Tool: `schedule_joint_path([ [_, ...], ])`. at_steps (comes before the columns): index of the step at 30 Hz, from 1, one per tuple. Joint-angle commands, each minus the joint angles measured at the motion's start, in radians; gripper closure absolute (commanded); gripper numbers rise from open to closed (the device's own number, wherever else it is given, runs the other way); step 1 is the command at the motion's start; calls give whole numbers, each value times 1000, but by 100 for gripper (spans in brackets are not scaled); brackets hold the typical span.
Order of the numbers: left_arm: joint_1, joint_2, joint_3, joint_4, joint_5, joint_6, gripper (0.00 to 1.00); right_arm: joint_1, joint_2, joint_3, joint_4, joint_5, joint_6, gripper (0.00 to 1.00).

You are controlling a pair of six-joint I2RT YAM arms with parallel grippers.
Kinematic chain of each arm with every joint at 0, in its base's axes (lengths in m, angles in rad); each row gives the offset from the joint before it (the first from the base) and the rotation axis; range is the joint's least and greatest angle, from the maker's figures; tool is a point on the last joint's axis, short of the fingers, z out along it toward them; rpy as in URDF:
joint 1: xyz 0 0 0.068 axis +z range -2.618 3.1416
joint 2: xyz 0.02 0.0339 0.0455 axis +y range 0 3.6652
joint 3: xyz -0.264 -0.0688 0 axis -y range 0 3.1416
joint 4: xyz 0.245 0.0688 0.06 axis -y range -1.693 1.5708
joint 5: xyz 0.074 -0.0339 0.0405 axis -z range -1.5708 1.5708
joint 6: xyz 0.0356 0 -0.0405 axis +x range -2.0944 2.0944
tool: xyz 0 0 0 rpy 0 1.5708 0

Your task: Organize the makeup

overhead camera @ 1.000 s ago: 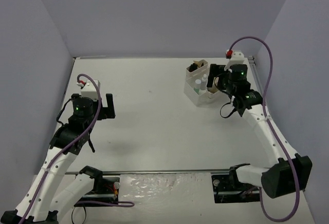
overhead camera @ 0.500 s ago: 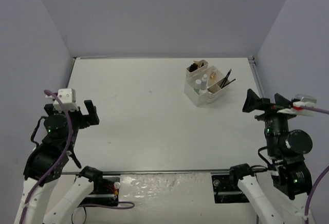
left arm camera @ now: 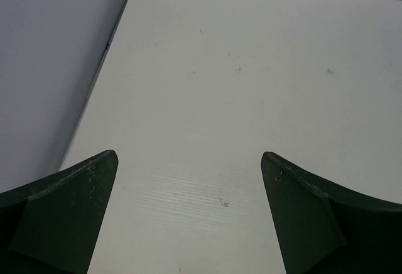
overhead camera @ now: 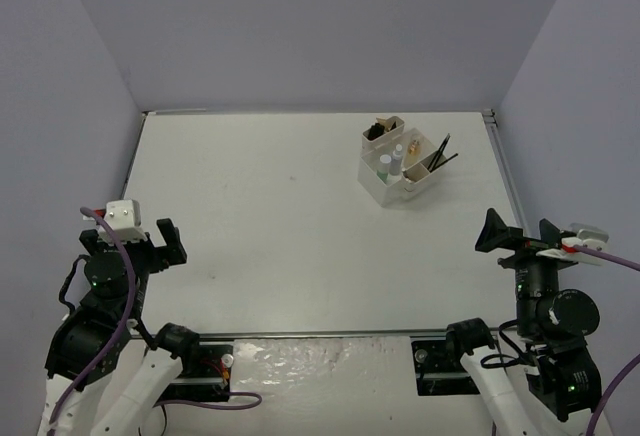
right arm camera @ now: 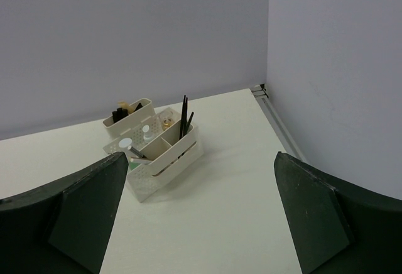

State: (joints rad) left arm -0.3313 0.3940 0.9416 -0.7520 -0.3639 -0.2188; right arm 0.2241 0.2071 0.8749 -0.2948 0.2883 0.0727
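Observation:
The makeup stands inside a white compartment box (overhead camera: 384,192) at the far right of the table. In the right wrist view the box (right arm camera: 169,162) holds upright black pencils (right arm camera: 184,118), white-capped bottles (right arm camera: 126,143), a small amber bottle (right arm camera: 166,123) and black and tan items (right arm camera: 120,112) in its rear section. My right gripper (overhead camera: 520,234) is open and empty, raised near the front right, far from the box; it also shows in its own view (right arm camera: 195,214). My left gripper (overhead camera: 130,238) is open and empty over bare table at the front left, as its own view (left arm camera: 188,214) shows.
Grey walls enclose the table on the left, back and right. A metal rail (right arm camera: 276,123) runs along the table's right edge. The table's left edge (left arm camera: 100,66) meets the wall beside my left gripper.
Both arms have pulled back from the table toward their bases. The right gripper left the box and now sits front right; the left gripper moved from mid-left to front left.

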Motion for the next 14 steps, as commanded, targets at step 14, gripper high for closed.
schedule_joint_path([
  [14,5,-39,-118,125,-53,-29,3,6,-27,-37,73,15,-17,0],
])
